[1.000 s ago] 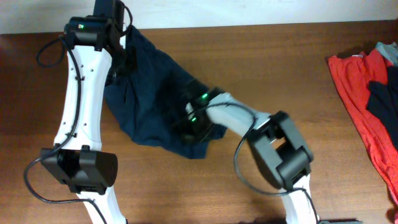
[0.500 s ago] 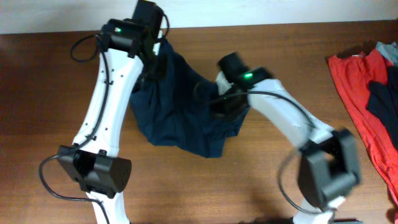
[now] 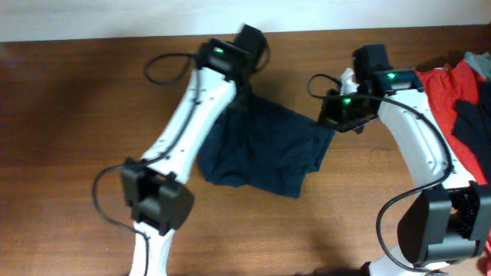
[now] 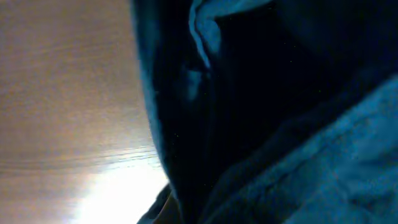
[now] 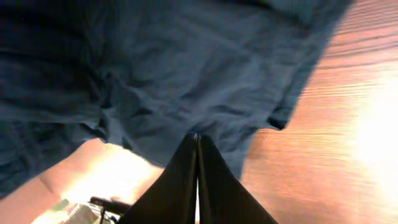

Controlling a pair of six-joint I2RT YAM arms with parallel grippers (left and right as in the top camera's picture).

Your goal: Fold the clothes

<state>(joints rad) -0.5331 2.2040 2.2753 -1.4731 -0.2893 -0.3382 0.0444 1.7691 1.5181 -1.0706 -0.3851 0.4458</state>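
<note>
Wooden counter [image 3: 77, 153] carries the navy clothes [image 3: 265, 149] at centre, held up by the left arm only, near hem slack; a red garment [image 3: 433, 107] at the right edge sits close enough to the right arm to snag. Left end effector [image 3: 245, 96] is clamped shut on the far-left corner, right end effector [image 5: 196, 138] shut but empty above the clothes; a thin bite, so a hard pull could slip a corner.

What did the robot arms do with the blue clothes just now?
Both arms swung toward the red garment, the left one carrying the navy garment along. The left gripper kept its pinch on the navy garment and the right gripper stayed empty; nothing was let go. The red garment stayed where it was.
</note>
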